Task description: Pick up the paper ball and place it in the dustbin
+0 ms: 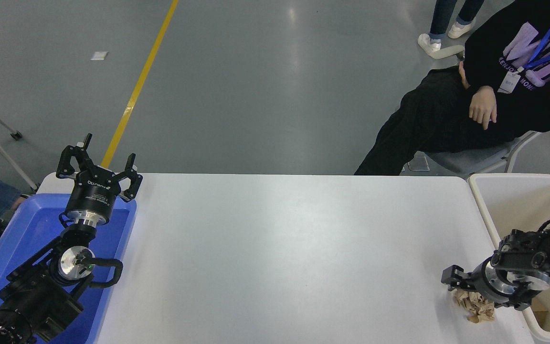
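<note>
A white table (280,248) stands on a grey floor crossed by a yellow line (139,81), and near its front right corner lies the paper ball (477,307), directly beneath the right gripper (466,285), which reaches in over it from the right; whether its fingers are parted or pressed on the paper cannot be told. Just right of the ball, past the table's edge, stands the dustbin (482,200), while the wide tabletop to the left lies bare. At the far left the left gripper (98,168) is parked with fingers spread over a blue tray (22,224), white lettering on its body too small to read, and a seated person (490,102) in black is beyond the far right corner.
</note>
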